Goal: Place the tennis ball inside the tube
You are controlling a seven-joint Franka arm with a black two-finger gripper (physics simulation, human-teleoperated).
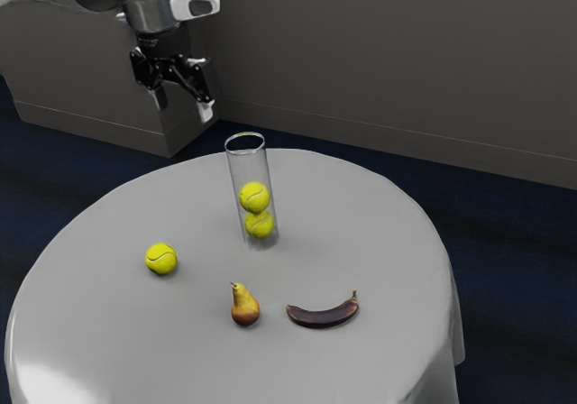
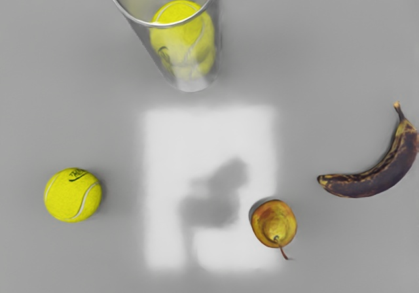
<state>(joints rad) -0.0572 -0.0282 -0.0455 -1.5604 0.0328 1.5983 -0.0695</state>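
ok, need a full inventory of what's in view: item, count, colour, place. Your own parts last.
Tube: 1, clear, standing upright on the table
Tennis balls in the tube: 2, yellow, stacked at the bottom
Loose tennis ball: 1, yellow, on the table
Pear: 1, yellow and reddish brown, stem up, between loose ball and banana
Banana: 1, dark brown, on the table beside the pear
Tablecloth: 1, grey, draped over the table
Wall: grey-brown, behind the table
Floor: dark blue, around the table
Arm: 1, white, grey and black, exterior view's upper left
Gripper: 1, black with pale fingertips, raised, open
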